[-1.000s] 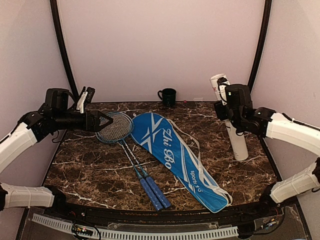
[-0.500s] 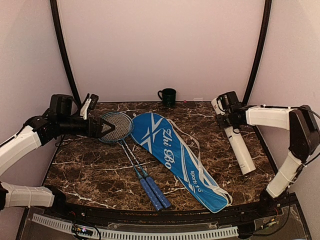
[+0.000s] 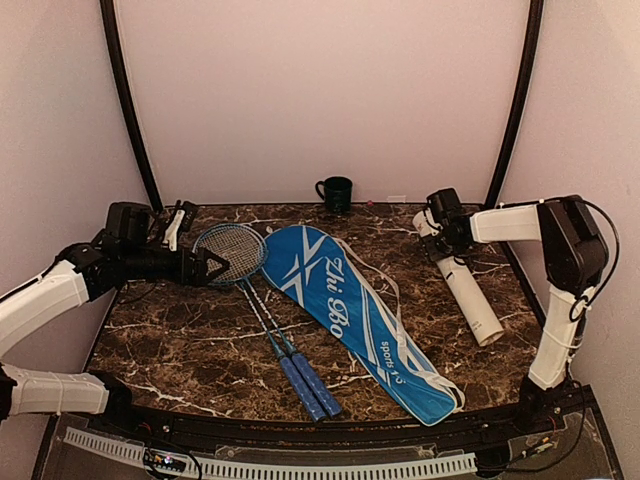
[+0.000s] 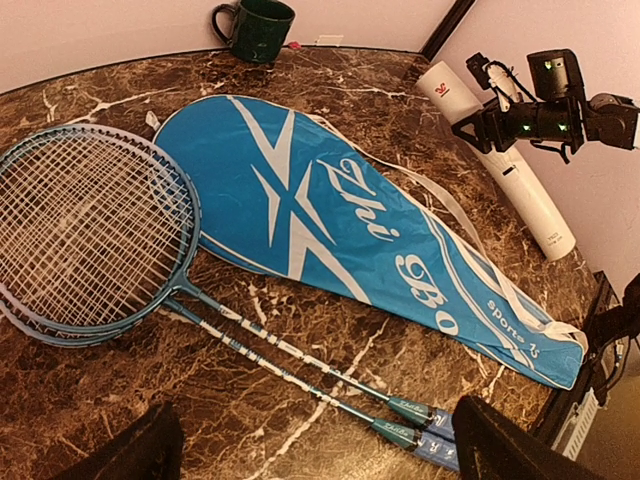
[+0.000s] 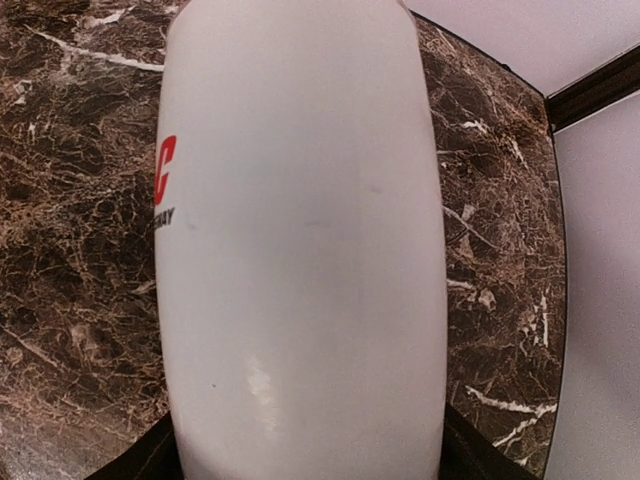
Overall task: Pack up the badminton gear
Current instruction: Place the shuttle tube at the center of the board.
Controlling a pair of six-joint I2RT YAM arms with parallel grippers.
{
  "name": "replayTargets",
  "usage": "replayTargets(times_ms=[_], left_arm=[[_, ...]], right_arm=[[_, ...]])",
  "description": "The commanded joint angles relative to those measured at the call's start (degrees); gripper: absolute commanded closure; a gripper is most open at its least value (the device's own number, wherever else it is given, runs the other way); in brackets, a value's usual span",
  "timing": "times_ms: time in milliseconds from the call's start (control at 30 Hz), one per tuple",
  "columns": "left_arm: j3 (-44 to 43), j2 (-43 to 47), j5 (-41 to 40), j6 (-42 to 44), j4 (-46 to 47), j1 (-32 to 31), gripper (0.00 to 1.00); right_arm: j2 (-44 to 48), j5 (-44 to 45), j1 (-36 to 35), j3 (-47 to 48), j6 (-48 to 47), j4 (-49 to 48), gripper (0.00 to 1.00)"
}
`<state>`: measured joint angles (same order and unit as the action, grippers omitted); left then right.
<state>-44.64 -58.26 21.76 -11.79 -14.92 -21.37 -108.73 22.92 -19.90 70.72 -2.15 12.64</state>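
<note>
A: At far left, the left gripper (image 3: pixel 208 268) is noted with fingers spread and nothing held. The rackets (image 3: pixel 232 255) lie just beside it, heads overlapped.

B: The cover (image 3: pixel 350 300) is spread at centre. At right, the tube (image 3: pixel 470 300) lies flat, clasped near its far end by the right gripper (image 3: pixel 443 232).

A: The tube should be steadied before release, since rolling is likely.

B: The table (image 3: pixel 190 340) is dark veined marble and glossy. Plain pale walls are seen, and a mug (image 3: pixel 335 192) at the back.

Glossy brown marble-look worktop (image 3: pixel 180 340), smooth matt white tube (image 5: pixel 300 250), shiny blue fabric cover (image 4: pixel 330 230), glossy dark green mug (image 4: pixel 255 25), blue metallic racket frames (image 4: pixel 90 240)
</note>
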Motion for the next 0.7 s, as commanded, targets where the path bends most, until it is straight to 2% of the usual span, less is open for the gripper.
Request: replayTargets(times_ms=[0, 167, 400, 667], left_arm=[[1.3, 1.2, -2.9, 0.7, 1.6, 0.4, 0.03], [1.5, 1.5, -3.9, 0.7, 1.6, 0.4, 0.03], [1.3, 2.5, -7.9, 1.2, 0.7, 0.5, 0.03], [2.5, 7.0, -15.9, 1.4, 0.2, 0.4, 0.04]], right_arm=[[-2.6, -3.1, 1.4, 1.1, 4.3, -5.1, 0.28], [-4.5, -4.7, 2.7, 1.2, 7.1, -5.4, 0.23], [-2.5, -4.4, 2.6, 0.5, 8.5, -5.2, 0.00], [8.5, -2.6, 2.6, -2.9, 10.3, -2.7, 0.00]])
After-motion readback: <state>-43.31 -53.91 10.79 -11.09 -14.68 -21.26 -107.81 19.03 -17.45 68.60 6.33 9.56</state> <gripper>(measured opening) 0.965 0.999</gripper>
